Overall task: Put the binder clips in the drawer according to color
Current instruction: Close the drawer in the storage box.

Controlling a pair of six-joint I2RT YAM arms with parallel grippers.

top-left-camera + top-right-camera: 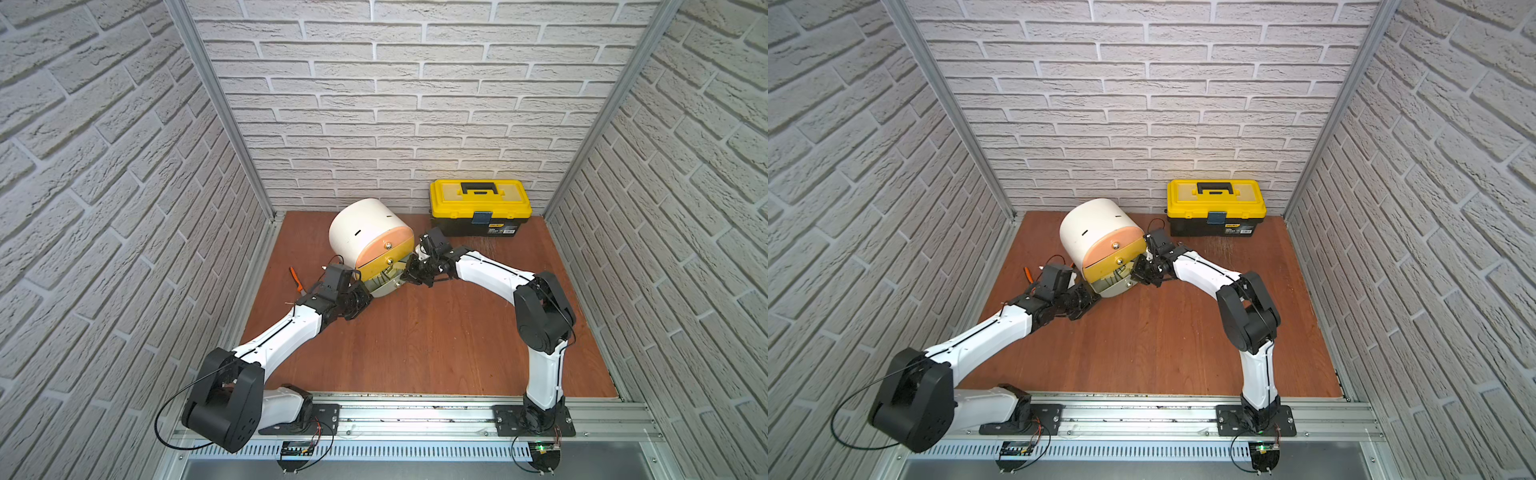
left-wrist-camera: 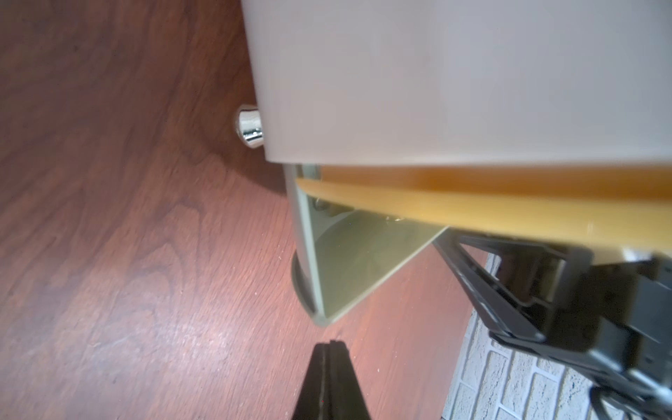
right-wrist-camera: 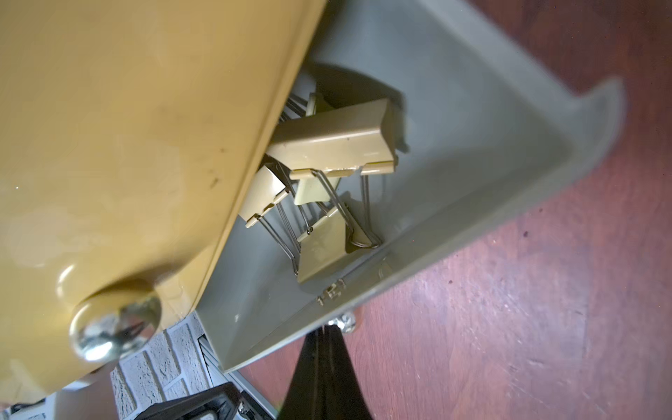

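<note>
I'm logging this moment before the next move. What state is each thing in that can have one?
Peach drawer: shut.
Yellow drawer: shut.
Grey drawer: pulled open, pale yellow binder clips inside.
Toolbox: lid closed.
Left gripper: shut, empty.
Right gripper: shut, empty.

1. The left arm (image 1: pixel 274 340) reached from the lower left of the frame toward its centre, the left gripper (image 2: pixel 330 349) closed, empty.
2. The right arm (image 1: pixel 540 332) bent from lower right toward centre, the right gripper (image 3: pixel 323 332) closed, empty.
</note>
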